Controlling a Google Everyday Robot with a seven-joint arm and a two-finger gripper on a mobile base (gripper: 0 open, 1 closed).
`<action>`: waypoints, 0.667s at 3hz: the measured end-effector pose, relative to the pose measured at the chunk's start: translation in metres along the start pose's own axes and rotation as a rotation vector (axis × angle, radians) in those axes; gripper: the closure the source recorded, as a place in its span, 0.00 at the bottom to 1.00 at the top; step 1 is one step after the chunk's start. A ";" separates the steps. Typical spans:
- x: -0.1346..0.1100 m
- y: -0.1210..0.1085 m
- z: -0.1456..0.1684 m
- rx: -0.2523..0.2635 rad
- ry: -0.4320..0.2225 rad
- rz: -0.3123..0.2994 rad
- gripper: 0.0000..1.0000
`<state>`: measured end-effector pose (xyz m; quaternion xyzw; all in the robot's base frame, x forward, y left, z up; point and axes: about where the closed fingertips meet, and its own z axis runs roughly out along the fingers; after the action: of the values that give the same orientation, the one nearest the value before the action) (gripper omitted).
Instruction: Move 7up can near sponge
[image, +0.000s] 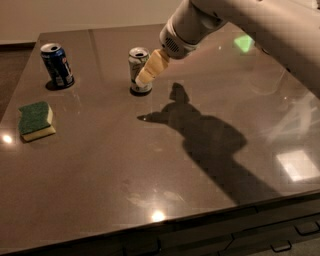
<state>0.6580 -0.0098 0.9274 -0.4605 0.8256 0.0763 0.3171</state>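
At the left edge of the table (150, 175), towards the near side, the sponge (36, 120) is seen lying flat with its green face up. Farther back and a little to the right, a dark blue can (56, 65) is found standing upright; it is not the thing to be moved. Well to the right of both, at the far middle of the table, the 7up can (133, 64) is seen upright on the surface, well apart from the sponge. The gripper (143, 77) is held at the can's right side, angled down and to the left from the arm (240, 25) that reaches in from the upper right, and it overlaps the can's right edge in this view. The gripper is released, not closed on the can. The task is judged to be at its first stage: the can is being approached, no lift is shown, and the carry leftward and nearer, to a spot beside the sponge, is left to be done.
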 end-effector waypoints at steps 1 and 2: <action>-0.001 0.001 0.003 -0.005 -0.001 -0.002 0.00; -0.006 0.004 0.013 -0.016 -0.013 -0.016 0.00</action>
<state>0.6628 0.0024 0.9199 -0.4691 0.8191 0.0835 0.3196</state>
